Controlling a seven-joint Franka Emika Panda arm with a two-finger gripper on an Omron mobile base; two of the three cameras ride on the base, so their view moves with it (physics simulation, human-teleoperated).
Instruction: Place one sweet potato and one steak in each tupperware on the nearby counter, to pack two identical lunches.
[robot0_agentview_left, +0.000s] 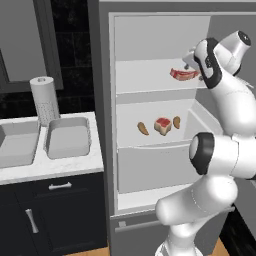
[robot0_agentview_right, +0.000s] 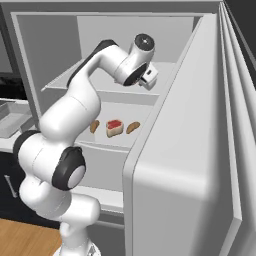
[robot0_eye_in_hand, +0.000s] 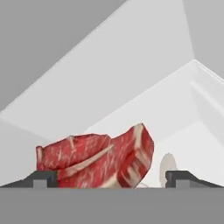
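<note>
Your gripper (robot0_eye_in_hand: 111, 178) stands wide open inside the fridge (robot0_agentview_left: 150, 30), both dark tips flanking the upper-shelf steak (robot0_eye_in_hand: 98, 159), which lies between the jaws, nearer the nine o'clock tip; contact cannot be told. On the shelf below, a second steak (robot0_agentview_left: 163, 125) sits between two sweet potatoes (robot0_agentview_left: 143, 128) (robot0_agentview_left: 176, 122). Toward nine o'clock, two tupperware tubs (robot0_agentview_left: 68, 137) (robot0_agentview_left: 17, 144) wait on the counter (robot0_agentview_left: 55, 167) beside a paper towel roll (robot0_agentview_left: 44, 99).

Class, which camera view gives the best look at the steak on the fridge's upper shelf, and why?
The hand view: the upper-shelf steak is close and large there, its marbling plain, lying between the open fingers. The left base view shows it small beside the hand. In the right base view the arm hides it.
</note>
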